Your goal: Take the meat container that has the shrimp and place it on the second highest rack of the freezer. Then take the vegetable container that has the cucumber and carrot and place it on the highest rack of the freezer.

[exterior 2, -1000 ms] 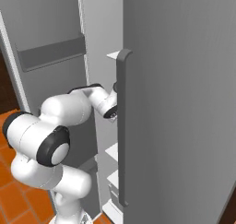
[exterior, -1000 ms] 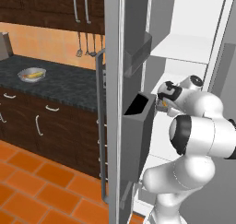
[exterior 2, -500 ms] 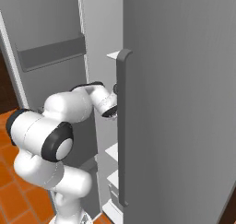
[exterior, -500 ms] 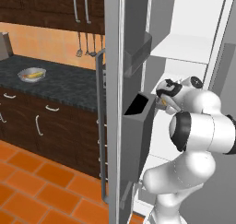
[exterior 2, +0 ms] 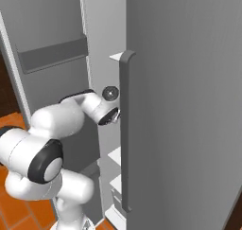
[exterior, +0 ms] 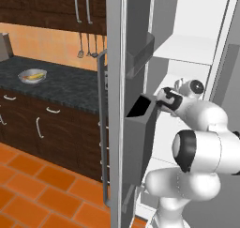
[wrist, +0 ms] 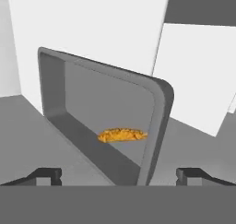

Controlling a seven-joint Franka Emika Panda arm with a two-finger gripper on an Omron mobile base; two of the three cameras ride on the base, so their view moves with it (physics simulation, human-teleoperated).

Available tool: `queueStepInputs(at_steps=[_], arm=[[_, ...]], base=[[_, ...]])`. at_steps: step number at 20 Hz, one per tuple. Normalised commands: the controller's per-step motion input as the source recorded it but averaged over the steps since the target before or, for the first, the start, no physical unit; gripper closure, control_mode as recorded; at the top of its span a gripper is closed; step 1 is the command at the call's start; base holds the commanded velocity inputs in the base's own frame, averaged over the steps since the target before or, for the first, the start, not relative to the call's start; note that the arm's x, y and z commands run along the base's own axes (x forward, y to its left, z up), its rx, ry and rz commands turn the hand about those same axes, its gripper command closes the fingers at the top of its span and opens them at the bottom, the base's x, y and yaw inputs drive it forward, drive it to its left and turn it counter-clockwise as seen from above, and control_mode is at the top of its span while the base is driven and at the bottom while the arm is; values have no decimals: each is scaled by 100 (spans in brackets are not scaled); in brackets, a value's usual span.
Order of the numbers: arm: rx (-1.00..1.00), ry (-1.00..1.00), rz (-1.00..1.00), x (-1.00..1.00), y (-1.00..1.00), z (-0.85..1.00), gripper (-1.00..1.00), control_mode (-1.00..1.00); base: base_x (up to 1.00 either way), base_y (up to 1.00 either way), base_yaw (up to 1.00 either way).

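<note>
1. Centrally in the hand view, the shrimp (wrist: pixel 122 135) lies inside the grey meat container (wrist: pixel 159 126), on its floor near the right wall.
2. That tray rests on a white shelf surface inside the freezer (exterior: pixel 197 49); which rack it is cannot be told.
3. Gripper (wrist: pixel 120 176) jaws are spread wide, one fingertip on each side of the tray's near corner, neither touching it.
4. Seen from the left base view, the gripper (exterior: pixel 165 99) sits within the white interior, just beside the grey door bin (exterior: pixel 140 128).
5. Well to the left of the freezer, a bowl (exterior: pixel 32 75) holding the cucumber and carrot (exterior: pixel 33 75) rests on the dark counter (exterior: pixel 61 84).
6. Beside the arm in the right base view stands the freezer's vertical handle (exterior 2: pixel 125 129).
</note>
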Motion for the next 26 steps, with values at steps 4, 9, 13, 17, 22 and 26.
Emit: queueStepInputs(at_steps=[4,9,13,17,22,26], arm=[[-7,0,0,-44,21,100,-100,-100],[-2,-10,0,-75,9,58,-100,-100],[-5,1,9,-79,24,62,-100,-100],[-3,1,18,-97,21,15,-100,-100],[-7,3,37,-63,12,0,-100,-100],[2,5,42,-30,38,-6,-100,-100]], base=[[0,0,0],[0,0,0],[0,0,0],[0,0,0],[0,0,0],[0,0,0]])
